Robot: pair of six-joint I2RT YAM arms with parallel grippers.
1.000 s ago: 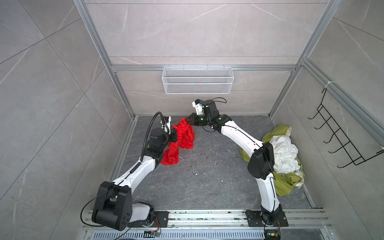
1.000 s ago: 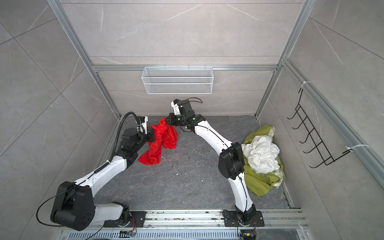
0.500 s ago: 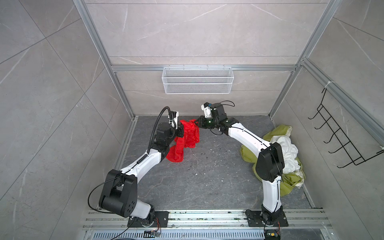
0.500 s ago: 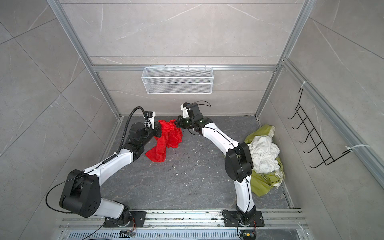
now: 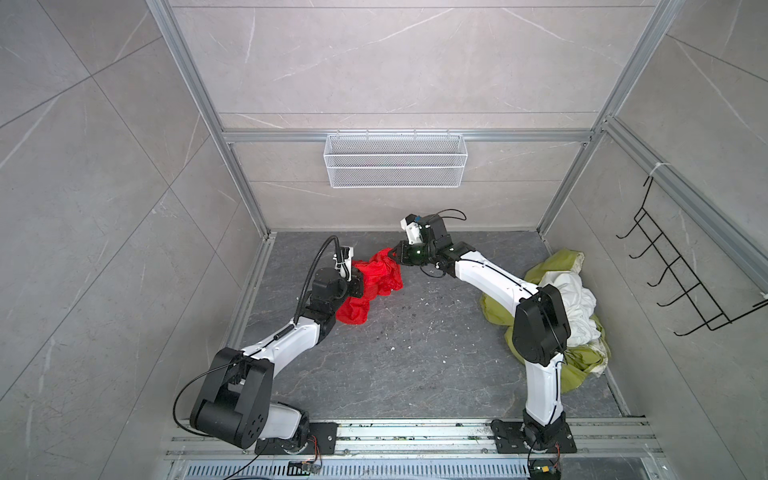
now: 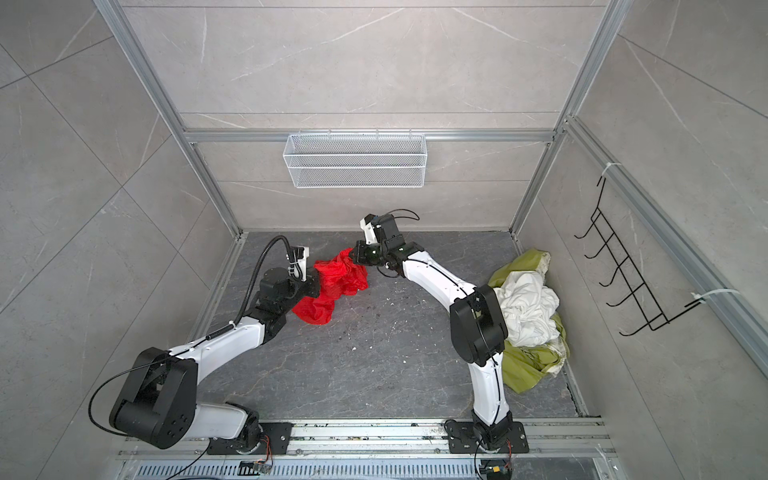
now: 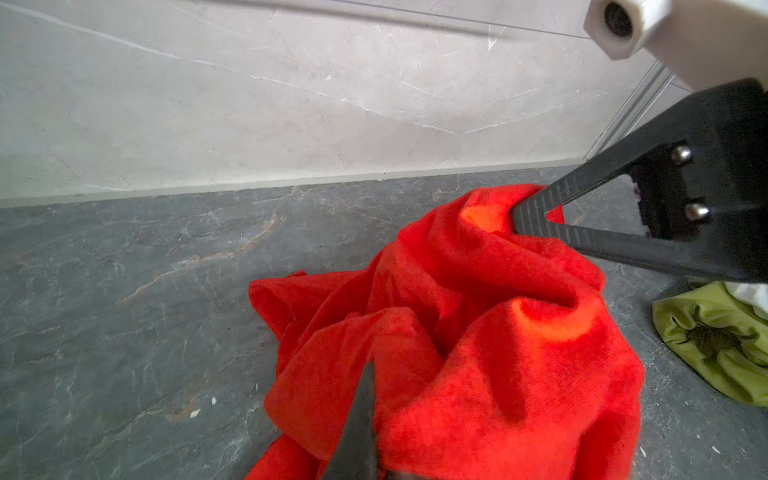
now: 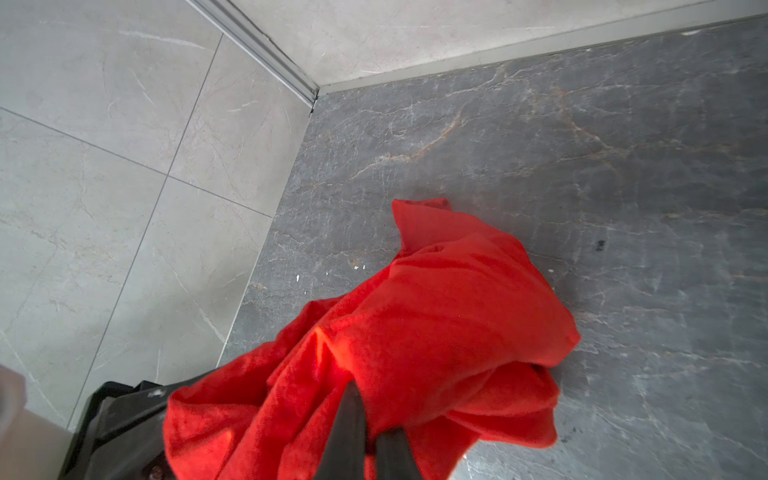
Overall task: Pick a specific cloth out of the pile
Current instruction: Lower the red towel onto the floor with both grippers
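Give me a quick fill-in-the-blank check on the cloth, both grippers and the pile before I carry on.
1. The cloth held between the two grippers is ___ in colour.
2. The left gripper and the right gripper are both ___ on that cloth.
3. The pile lies on the floor next to the ___ arm.
4. In the pile, the white cloth lies on top of a cloth that is ___ in colour.

Missing words: red; shut; right; olive-green.

A white wire basket (image 5: 395, 160) hangs on the wall behind the jaws, higher up. A black hook rack (image 5: 690, 262) is well apart, to their right.
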